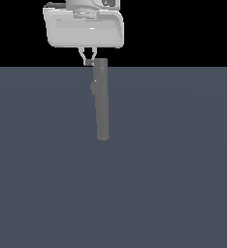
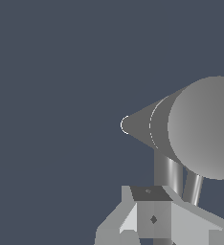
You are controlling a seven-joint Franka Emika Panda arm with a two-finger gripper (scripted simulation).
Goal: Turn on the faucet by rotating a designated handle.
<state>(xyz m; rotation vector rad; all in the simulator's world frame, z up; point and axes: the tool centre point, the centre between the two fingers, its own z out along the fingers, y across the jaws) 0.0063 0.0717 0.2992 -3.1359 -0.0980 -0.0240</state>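
Note:
The faucet (image 1: 102, 101) is a tall dark-grey column standing upright on the floor, with a small bulge (image 1: 93, 87) on the side toward the exterior view's left. The handle (image 1: 91, 62) is a short thin rod sticking out from the column's top toward the exterior camera. My gripper (image 1: 89, 61) hangs straight above it, with its fingers drawn together in a narrow V around the rod's end. In the wrist view the column (image 2: 205, 127) is seen from above. The handle (image 2: 169, 172) runs from it into my gripper (image 2: 152, 220). A second, thinner rod (image 2: 193, 187) lies beside it.
A flat blue-grey floor (image 1: 173, 184) spreads around the faucet. Nothing else stands on it in either view. The white hand body (image 1: 84, 29) sits above the column's top, toward the exterior view's left.

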